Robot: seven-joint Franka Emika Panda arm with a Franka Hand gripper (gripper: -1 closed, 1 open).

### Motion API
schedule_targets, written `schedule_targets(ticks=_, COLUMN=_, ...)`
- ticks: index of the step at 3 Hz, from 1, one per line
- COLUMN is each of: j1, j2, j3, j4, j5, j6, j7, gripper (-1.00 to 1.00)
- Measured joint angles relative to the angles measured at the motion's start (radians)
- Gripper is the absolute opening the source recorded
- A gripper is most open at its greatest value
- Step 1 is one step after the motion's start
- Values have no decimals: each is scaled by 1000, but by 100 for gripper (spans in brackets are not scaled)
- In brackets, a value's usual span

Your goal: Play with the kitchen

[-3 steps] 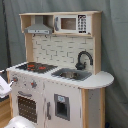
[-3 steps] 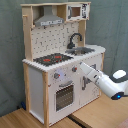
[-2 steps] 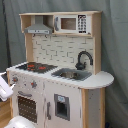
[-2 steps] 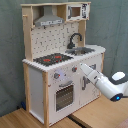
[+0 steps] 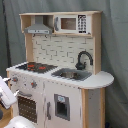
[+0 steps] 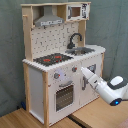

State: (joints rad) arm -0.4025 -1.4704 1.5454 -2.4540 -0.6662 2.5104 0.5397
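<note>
Arm at kitchen front, gripper state unreadable.

Second exterior view: white arm reaches in from the second exterior view's right, its gripper at the front panel beside the knobs, in front of the right-hand cabinet door's upper left; cannot tell whether the fingers are spread or closed, or whether they touch the panel. Kitchen stands on wood tabletops before a grey curtain. On the counter: hob, then sink and faucet. Behind: white tile-pattern backsplash, hood above.
</note>
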Motion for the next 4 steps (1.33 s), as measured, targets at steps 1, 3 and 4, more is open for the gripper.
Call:
schedule_targets(ticks=1, j1=-6, j2=0, j3=41, j4=-4, j5=9, j6=0, j7=106, gripper=100)
schedule_targets(ticks=3, j1=-24, j2=0, j3=92, j4=-4, j5=26, j6=15, j7=323, gripper=100)
schedule_targets(ticks=4, j1=-39, j2=0, j3=93, j4=-4, j5=26, j6=43, j7=428, gripper=100)
